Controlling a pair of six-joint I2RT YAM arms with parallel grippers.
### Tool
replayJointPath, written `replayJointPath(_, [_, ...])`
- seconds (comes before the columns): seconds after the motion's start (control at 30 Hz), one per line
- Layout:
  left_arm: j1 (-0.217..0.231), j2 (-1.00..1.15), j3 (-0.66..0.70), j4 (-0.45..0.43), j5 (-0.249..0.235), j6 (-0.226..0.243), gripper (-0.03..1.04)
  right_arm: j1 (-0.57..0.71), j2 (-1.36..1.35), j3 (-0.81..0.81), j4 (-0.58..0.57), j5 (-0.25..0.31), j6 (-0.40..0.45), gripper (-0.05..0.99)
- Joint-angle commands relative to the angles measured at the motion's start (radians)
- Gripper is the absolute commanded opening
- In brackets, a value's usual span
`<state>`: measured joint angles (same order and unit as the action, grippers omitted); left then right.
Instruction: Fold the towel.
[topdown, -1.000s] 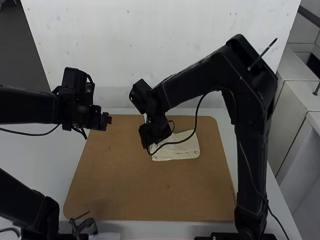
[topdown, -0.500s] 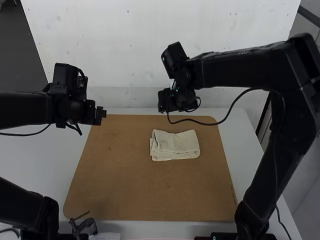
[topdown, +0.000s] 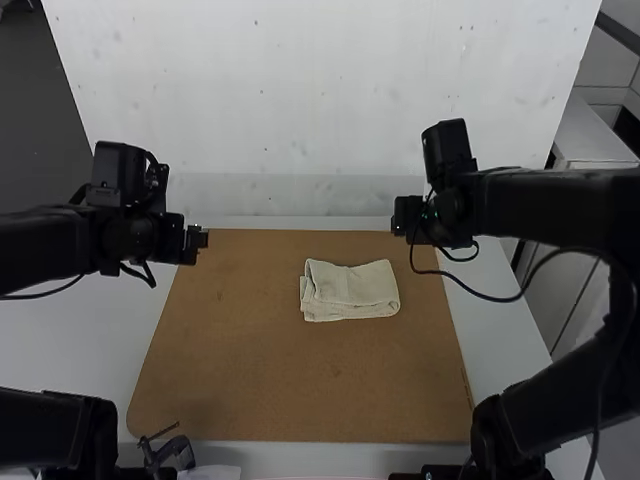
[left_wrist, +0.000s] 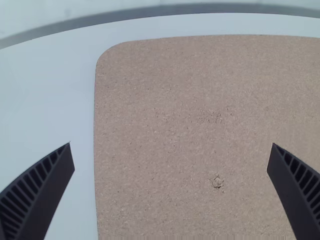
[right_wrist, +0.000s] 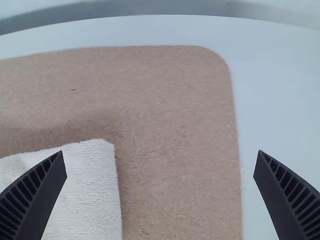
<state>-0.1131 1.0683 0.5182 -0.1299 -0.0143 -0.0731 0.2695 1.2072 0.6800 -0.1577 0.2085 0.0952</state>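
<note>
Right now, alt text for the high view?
A pale towel, folded into a small bundle, lies on a brown board, right of its middle and toward the far edge. The left gripper and right gripper are both off the towel, near the board's far corners.

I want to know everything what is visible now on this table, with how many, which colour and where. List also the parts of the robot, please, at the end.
towel: 1, cream, folded into a small pad, on the board, right of its middle and nearer the far edge
board: 1, brown, flat on the table
table: 1, white, under the board
clamp-like item: 1, black, near edge of the board, left side
cables: at least 2, black, one along each arm
left arm: 1, black, left side
right arm: 1, black, right side
left hand: 1, black, open, above the board's far left corner
right hand: 1, black, open, above the board's far right part
</note>
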Motion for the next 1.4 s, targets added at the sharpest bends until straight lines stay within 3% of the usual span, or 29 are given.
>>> replayJointPath(0.0, [0.007, -0.064, -0.009, 0.007, 0.013, 0.029, 1.0, -0.062, -0.123, -0.045, 0.015, -0.077, -0.031, 0.96])
replayJointPath(0.17, [0.004, -0.094, -0.01, -0.002, 0.014, 0.029, 1.0, -0.084, -0.331, -0.128, 0.02, -0.1, -0.029, 0.96])
replayJointPath(0.4, [-0.008, -0.134, -0.015, -0.011, 0.014, 0.018, 1.0, -0.104, -0.569, -0.197, 0.007, -0.075, -0.014, 0.96])
replayJointPath(0.73, [-0.011, -0.166, -0.035, -0.011, 0.014, 0.015, 1.0, -0.254, -0.859, -0.295, -0.031, -0.08, -0.045, 0.96])
replayJointPath(1.1, [-0.025, -0.269, -0.072, -0.01, 0.016, 0.009, 1.0, -0.251, -1.049, -0.39, -0.011, -0.135, -0.046, 0.96])
replayJointPath(1.37, [-0.025, -0.389, -0.109, -0.01, 0.016, 0.009, 0.99, -0.248, -1.189, -0.441, -0.02, -0.138, -0.046, 0.96])
